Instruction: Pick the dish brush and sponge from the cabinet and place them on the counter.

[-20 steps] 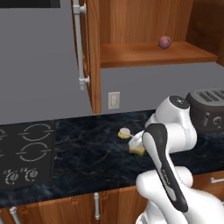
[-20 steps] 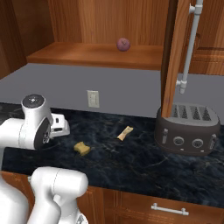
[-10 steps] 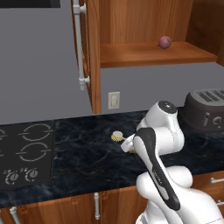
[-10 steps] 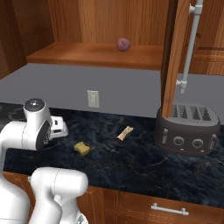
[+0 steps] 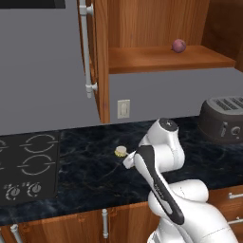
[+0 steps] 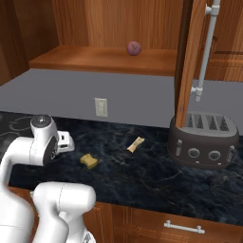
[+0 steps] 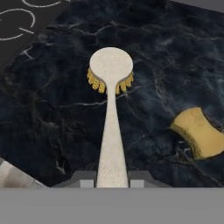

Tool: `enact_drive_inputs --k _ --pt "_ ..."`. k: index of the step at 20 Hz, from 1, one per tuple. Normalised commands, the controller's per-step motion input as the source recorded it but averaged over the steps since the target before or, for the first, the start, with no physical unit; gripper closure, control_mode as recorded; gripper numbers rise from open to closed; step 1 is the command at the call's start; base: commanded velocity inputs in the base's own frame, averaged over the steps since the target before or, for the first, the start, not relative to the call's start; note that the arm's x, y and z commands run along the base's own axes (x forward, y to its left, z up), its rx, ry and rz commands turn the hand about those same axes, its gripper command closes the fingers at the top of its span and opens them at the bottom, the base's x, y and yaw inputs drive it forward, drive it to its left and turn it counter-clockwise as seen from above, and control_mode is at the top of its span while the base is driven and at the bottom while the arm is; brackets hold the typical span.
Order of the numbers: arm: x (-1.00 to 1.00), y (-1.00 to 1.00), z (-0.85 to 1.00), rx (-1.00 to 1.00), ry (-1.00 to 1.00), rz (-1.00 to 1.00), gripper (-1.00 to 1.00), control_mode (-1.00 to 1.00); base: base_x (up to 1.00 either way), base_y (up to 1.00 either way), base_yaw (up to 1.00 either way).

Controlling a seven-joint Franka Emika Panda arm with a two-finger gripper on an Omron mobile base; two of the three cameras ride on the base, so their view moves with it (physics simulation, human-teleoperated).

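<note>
Dish brush (image 7: 110, 113) handle between hand (image 7: 112, 178) fingertips, sponge (image 7: 199, 132) alongside

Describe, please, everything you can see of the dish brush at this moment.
The dish brush has a slim pale handle that widens into a round flat head, with short yellow bristles showing under the head's edge. It looks like off-white plastic or wood. The two dark fingers are shut on the end of the handle, so the brush points away from the hand over the black counter. Whether its head touches the stone cannot be told. The sponge lies apart from it, on the counter.
</note>
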Motion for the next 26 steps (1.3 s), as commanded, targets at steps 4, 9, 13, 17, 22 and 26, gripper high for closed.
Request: enact_drive_inputs --k 4,9,13,17,22,26 --pt "0.36 0.08 -0.46 0.00 0.00 0.00 1.00 -1.00 0.00 0.00 0.00" --pt "0.33 0.03 -0.45 0.00 0.04 0.00 1.00 -1.00 0.00 0.00 0.00" --pt "0.32 0.01 -0.46 -0.01 0.08 0.00 1.00 -1.00 0.00 0.00 0.00" --pt "0.29 0.00 -0.52 -0.01 0.07 0.00 1.00 -1.00 0.00 0.00 0.00" --pt "0.25 0.01 -0.42 0.00 0.03 0.00 1.00 -1.00 0.00 0.00 0.00" --pt "0.09 0.00 -0.22 0.00 0.00 0.01 1.00 -1.00 0.00 0.00 0.00"
